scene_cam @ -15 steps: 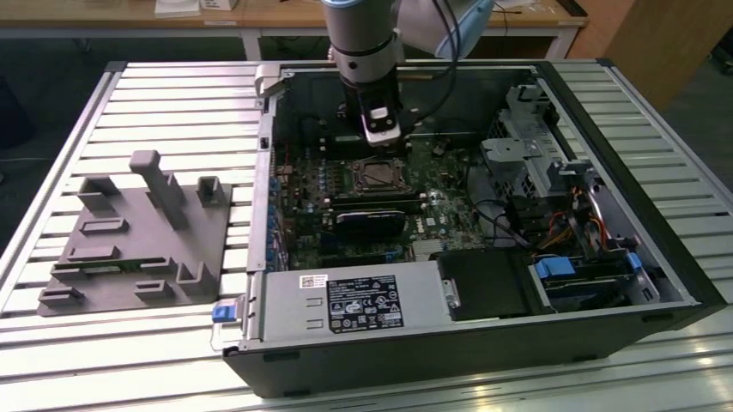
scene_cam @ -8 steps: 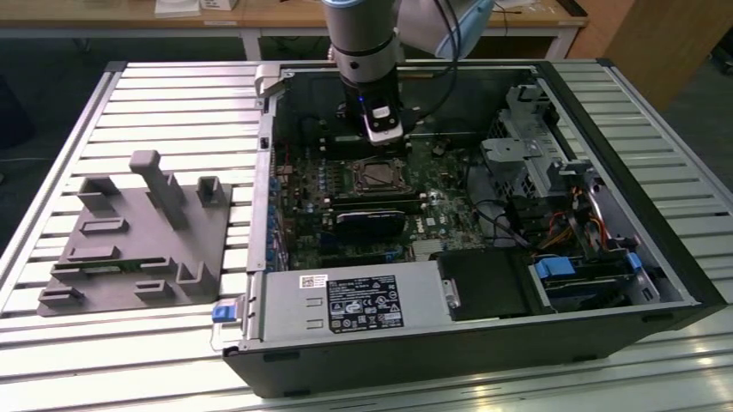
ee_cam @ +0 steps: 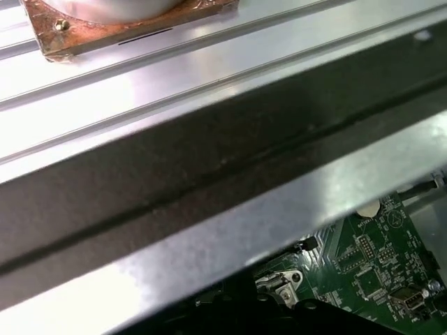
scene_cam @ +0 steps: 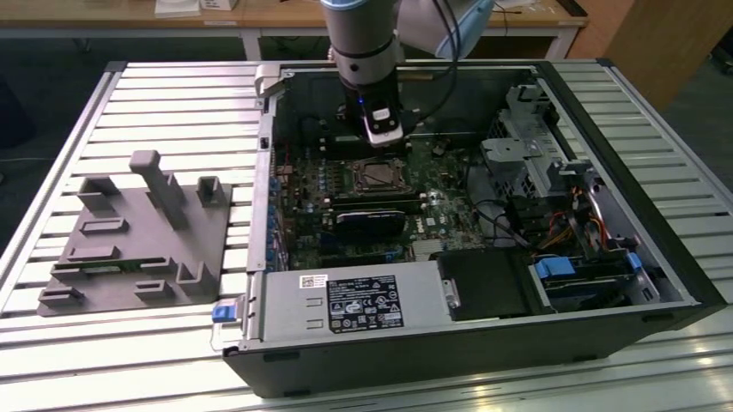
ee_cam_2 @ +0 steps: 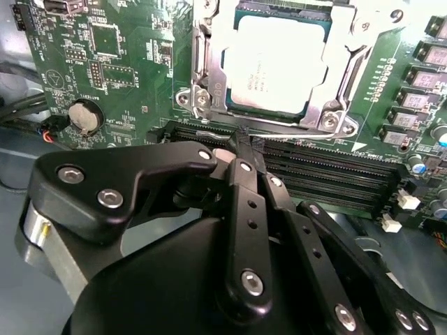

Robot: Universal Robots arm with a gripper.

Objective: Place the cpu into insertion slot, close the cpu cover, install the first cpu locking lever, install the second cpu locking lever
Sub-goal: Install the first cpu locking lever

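Inside the open black computer case on the slatted aluminium worktop, your hand hangs just above the green motherboard. In the second wrist view its black fingers are closed together to a point with nothing between them, tips over the long black memory slots right beside the socket.

The cpu, the flat square pale silver chip, is already seated in the insertion slot, the square metal-rimmed socket mid-board. So step one looks done.

The cpu cover, the silver metal frame plate with the cut-out centre, seems down around the chip, but I can't confirm it's fully flat. Can't tell whether either locking lever is latched; treat both as open.

The grey moulded fixture block sits by the worktop's edge on the exterior view's left.
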